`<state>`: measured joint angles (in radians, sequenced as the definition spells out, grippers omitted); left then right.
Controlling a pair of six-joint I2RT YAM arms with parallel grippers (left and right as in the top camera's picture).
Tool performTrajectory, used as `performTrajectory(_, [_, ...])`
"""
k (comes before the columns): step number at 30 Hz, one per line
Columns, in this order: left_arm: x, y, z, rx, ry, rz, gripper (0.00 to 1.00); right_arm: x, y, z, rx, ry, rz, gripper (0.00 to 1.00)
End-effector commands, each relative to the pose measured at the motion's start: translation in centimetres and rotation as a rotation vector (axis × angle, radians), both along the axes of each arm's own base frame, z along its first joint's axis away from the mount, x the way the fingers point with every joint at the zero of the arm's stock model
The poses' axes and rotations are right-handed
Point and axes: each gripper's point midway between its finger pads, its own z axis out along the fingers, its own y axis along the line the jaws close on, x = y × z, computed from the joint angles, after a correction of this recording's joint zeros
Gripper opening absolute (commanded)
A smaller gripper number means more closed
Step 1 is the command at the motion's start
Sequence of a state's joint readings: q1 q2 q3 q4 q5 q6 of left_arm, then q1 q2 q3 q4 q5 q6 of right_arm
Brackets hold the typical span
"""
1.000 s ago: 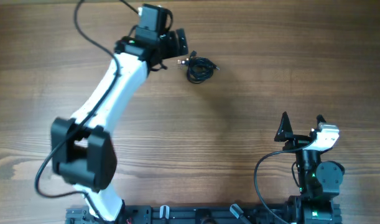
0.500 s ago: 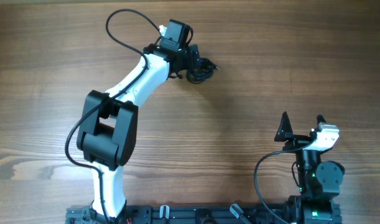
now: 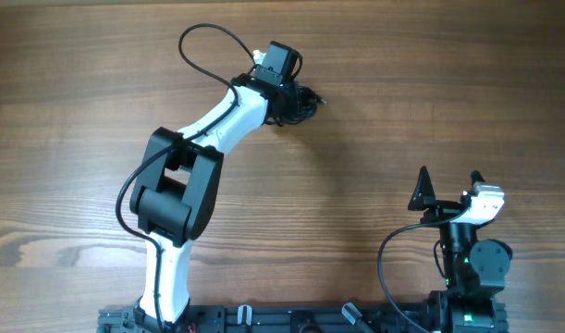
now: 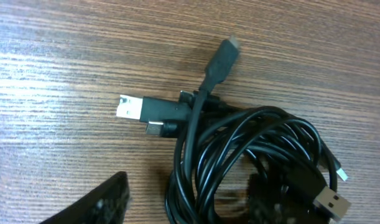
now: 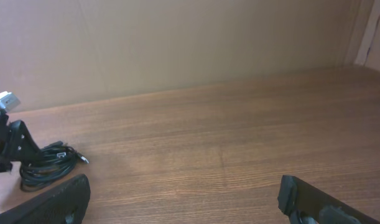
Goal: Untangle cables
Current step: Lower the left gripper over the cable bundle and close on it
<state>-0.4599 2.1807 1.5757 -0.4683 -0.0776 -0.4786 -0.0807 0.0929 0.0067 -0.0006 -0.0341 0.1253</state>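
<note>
Read the overhead view with 12 o'clock at the far edge. The cables [image 3: 306, 98] lie bunched at 12 o'clock from the centre of the table [image 3: 402, 92]. The left arm [image 3: 185, 185] slants up from 7 o'clock to the bundle and blocks the near-left approach. The left gripper [image 3: 288, 99] covers the bundle's 9 o'clock side. That arm's thick cable [image 3: 195, 44] loops over the wood at 10 o'clock of the bundle. From 1 round to 5 o'clock of the bundle you have bare wood to pass over. The right arm [image 3: 467, 250] stands at 4 o'clock, well apart, and the fingers of the right gripper [image 3: 446, 190] are spread wide.
</note>
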Motion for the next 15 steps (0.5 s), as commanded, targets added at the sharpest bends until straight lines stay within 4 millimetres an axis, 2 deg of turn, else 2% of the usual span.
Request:
performTrajectory(1, [0.0,-0.4,-0.2,0.008,-0.001,-0.004,0.45,0.1,0.4,-0.2,-0.016,0.006,0.022,1.00])
performTrajectory(4, [-0.3,-0.3,-0.4,0.015,0.012,-0.005,0.46,0.0,0.4,-0.2,-0.016,0.006,0.022,1.00])
performTrajectory(7, [-0.4,-0.2,-0.6,0.018,0.018,-0.005,0.37,0.1,0.4,-0.2,-0.016,0.006,0.022,1.00])
performTrajectory(11, [-0.6,-0.1,-0.9,0.022,0.025,-0.004,0.31,0.0,0.4,-0.2,-0.016,0.006,0.022,1.00])
performTrajectory(14, [-0.8,0.0,-1.1,0.026,0.035,-0.005,0.33,0.0,0.4,-0.2,-0.016,0.006,0.022,1.00])
performTrajectory(15, [-1.2,0.2,-1.3,0.032,0.048,-0.006,0.41,0.0,0.4,-0.2,-0.016,0.006,0.022,1.00])
